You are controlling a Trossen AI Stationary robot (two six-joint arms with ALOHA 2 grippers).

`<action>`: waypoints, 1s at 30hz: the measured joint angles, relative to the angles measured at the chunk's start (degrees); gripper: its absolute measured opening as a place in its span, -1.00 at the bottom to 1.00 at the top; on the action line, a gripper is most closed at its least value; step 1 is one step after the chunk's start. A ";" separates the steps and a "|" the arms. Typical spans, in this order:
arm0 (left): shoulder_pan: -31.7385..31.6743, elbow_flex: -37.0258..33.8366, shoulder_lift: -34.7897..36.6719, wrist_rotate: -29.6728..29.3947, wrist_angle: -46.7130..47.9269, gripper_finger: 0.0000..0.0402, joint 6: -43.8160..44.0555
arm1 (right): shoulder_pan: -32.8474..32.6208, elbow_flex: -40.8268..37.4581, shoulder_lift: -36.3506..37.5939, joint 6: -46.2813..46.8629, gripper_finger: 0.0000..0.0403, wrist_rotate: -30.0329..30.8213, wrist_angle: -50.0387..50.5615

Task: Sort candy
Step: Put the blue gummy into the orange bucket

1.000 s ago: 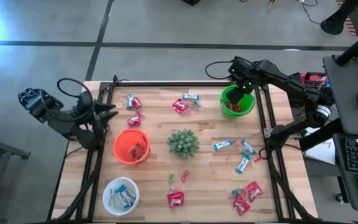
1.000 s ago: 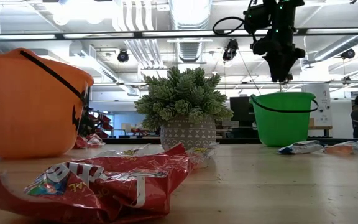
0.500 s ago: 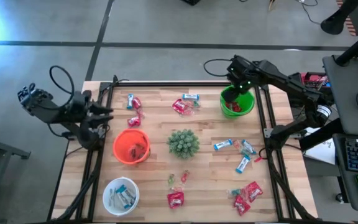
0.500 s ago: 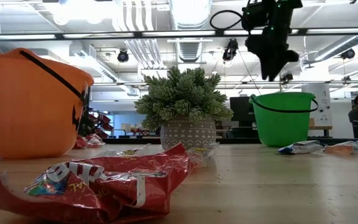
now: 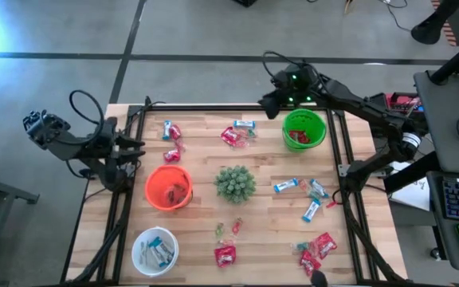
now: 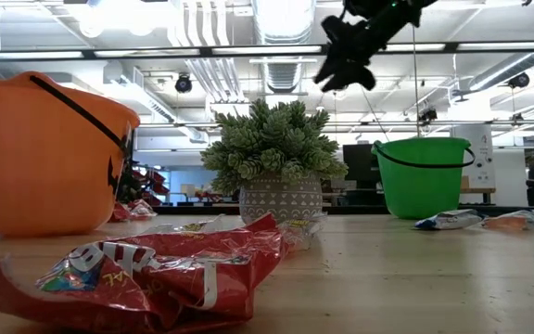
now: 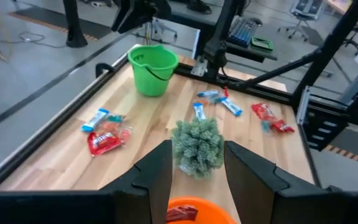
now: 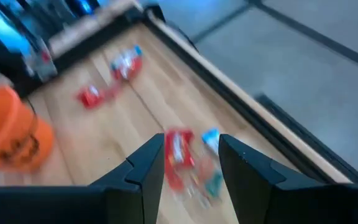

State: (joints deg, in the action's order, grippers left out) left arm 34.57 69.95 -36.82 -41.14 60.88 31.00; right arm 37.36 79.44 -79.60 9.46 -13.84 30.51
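Observation:
Candy lies scattered over the wooden table: red packets and a blue-and-white bar at the far middle, blue bars at the right, red packets near the front, and tiny green and pink pieces. More red packets lie in the green bucket and the orange bucket. Blue bars lie in the white bowl. My right gripper hangs open and empty, high over the far edge, left of the green bucket. My left gripper waits open at the left edge.
A spiky green plant in a pot stands mid-table between the buckets. Dark frame rails run along the table's left, right and far edges. In the low view a red packet lies close in front.
My right gripper has left the space over the green bucket, going up and toward the table's left along the far edge. It has tipped from pointing down to slanting about halfway to level. Its fingers stay open. My left wrist has turned a little in place.

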 joint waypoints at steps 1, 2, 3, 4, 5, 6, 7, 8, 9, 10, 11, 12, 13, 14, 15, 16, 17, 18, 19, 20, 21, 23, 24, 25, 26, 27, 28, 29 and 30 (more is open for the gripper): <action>0.00 0.00 0.00 -0.31 0.00 -0.37 -0.41 | 0.00 0.00 -0.56 0.28 -0.29 -0.48 -1.57; -0.02 0.00 0.00 -0.70 -0.02 -0.37 -0.59 | 0.02 0.00 -1.04 0.34 -0.28 -0.75 -2.56; -0.02 0.02 0.00 -1.06 -0.06 -0.37 -0.61 | 0.02 0.00 -1.48 -0.12 -0.27 -0.75 -3.03; -0.02 0.02 0.00 -1.36 -0.17 -0.37 -0.59 | 0.02 0.00 -1.87 -0.90 -0.26 -0.73 -3.37; -0.02 0.02 0.00 -1.45 -0.35 -0.37 -0.57 | 0.02 0.00 -2.15 -1.83 -0.24 -0.71 -3.92; -0.02 0.02 0.00 -1.47 -0.47 -0.37 -0.57 | 0.02 0.00 -2.48 -2.63 -0.22 -0.69 -4.51; -0.04 0.02 -0.01 -1.46 -0.64 -0.37 -0.57 | 0.02 0.00 -2.82 -3.26 -0.20 -0.71 -5.12; -0.06 0.02 -0.05 -1.48 -1.04 -0.37 -0.56 | 0.02 0.00 -3.16 -4.03 -0.18 -0.70 -5.63; -0.07 0.02 -0.16 -1.61 -1.42 -0.37 -0.56 | 0.14 0.00 -3.66 -4.90 -0.16 -0.72 -6.25; -0.09 0.04 -0.25 -1.94 -1.61 -0.37 -0.55 | 0.15 0.00 -4.17 -6.16 -0.14 -0.73 -6.68; -0.09 0.12 -0.35 -2.37 -1.79 -0.37 -0.55 | 0.24 0.00 -4.67 -7.34 -0.11 -0.71 -7.04; -0.09 0.20 -0.45 -3.02 -1.97 -0.37 -0.52 | 0.43 0.00 -5.25 -8.52 -0.09 -0.76 -7.47; -0.09 0.22 -0.51 -3.76 -2.10 -0.37 -0.47 | 0.61 0.00 -5.83 -9.48 -0.06 -1.03 -7.77; -0.09 0.30 -0.59 -4.64 -2.08 -0.37 -0.39 | 0.86 0.00 -6.47 -10.33 -0.04 -1.26 -7.97; -0.09 0.41 -0.65 -5.22 -2.18 -0.37 -0.37 | 1.09 0.00 -7.28 -10.71 -0.02 -1.34 -8.43; -0.09 0.47 -0.72 -5.94 -2.33 -0.37 -0.33 | 1.33 0.00 -8.12 -11.08 0.00 -1.38 -8.94; -0.09 0.52 -0.78 -6.47 -2.44 -0.37 -0.34 | 1.52 0.00 -9.00 -11.27 0.01 -1.38 -8.95; -0.09 0.52 -0.81 -7.15 -2.58 -0.37 -0.35 | 1.62 0.00 -10.08 -11.03 0.02 -1.40 -8.82; -0.09 0.52 -0.81 -7.71 -2.85 -0.37 -0.36 | 1.69 0.00 -11.03 -10.28 0.02 -1.40 -8.81; -0.09 0.52 -0.81 -7.96 -3.11 -0.37 -0.33 | 1.69 0.00 -12.02 -9.29 0.03 -1.42 -8.77; -0.09 0.52 -0.83 -8.02 -3.29 -0.37 -0.33 | 1.67 0.00 -12.99 -8.84 0.03 -1.54 -8.75; -0.09 0.52 -0.90 -8.64 -3.50 -0.37 -0.33 | 1.54 0.00 -14.75 -7.89 0.03 -1.57 -8.88; -0.09 0.52 -0.94 -8.92 -3.50 -0.37 -0.33 | 1.35 0.00 -15.63 -7.44 0.03 -1.43 -8.95; -0.09 0.52 -0.98 -9.05 -3.52 -0.37 -0.33 | 1.27 0.00 -16.40 -6.80 0.03 -1.26 -9.01; -0.09 0.52 -0.98 -9.18 -3.50 -0.37 -0.33 | 1.25 0.00 -17.17 -5.74 0.03 -1.20 -9.07; -0.09 0.52 -0.98 -9.22 -3.56 -0.37 -0.33 | 1.15 0.00 -17.83 -4.46 0.03 -1.17 -9.36; -0.09 0.52 -0.98 -9.30 -3.75 -0.37 -0.32 | 1.14 0.00 -18.46 -3.31 0.02 -1.16 -9.75; -0.09 0.52 -0.98 -9.34 -3.90 -0.37 -0.33 | 1.14 0.00 -18.89 -2.04 0.02 -1.16 -9.96; -0.09 0.52 -0.98 -9.34 -3.90 -0.37 -0.33 | 1.14 0.00 -19.33 -0.70 0.02 -1.16 -9.97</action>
State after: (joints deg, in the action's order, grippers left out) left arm 34.48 70.48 -37.80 -50.48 56.98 30.68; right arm 38.50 79.44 -98.93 8.76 -15.00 20.53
